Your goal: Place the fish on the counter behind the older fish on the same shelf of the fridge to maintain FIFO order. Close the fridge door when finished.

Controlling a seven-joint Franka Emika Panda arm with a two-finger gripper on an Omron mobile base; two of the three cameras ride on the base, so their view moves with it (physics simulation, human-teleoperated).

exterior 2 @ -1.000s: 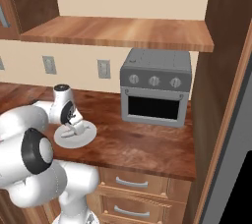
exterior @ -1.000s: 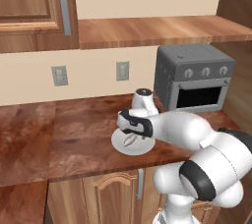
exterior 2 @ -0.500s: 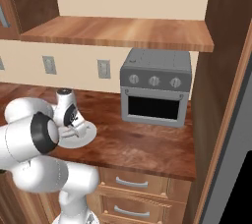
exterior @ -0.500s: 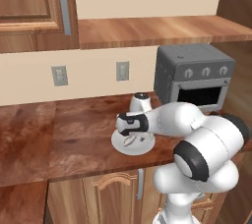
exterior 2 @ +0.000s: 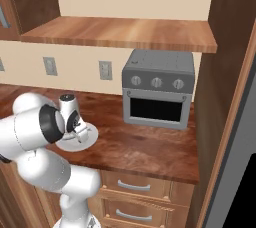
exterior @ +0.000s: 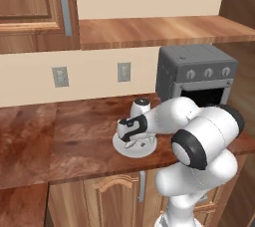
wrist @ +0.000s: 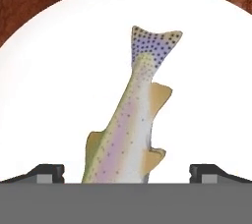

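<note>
Silvery, speckled skin with a pink stripe marks the fish [wrist: 132, 134], which lies flat on a white plate [wrist: 206, 70] on the red-brown surface [exterior: 74, 136], tail fin toward 12 o'clock in the hand view and body running down toward 6 between the gripper's [wrist: 127, 171] two dark tips. Those tips stand wide apart, one at each side of the body, touching nothing that can be seen. In the base views the gripper [exterior: 130, 132] hangs low over the plate [exterior 2: 87, 139], to the left of the grey toaster oven [exterior 2: 157, 89]. My guess is the fish is light, somewhat limp and slick (a smooth tapered body tends to squirt out of a pinch), so the thick mid-body, where the flanks run nearly parallel, looks the better hold than the thin tail. Closing squarely across its width, low toward the plate, should keep it from sliding forward.
</note>
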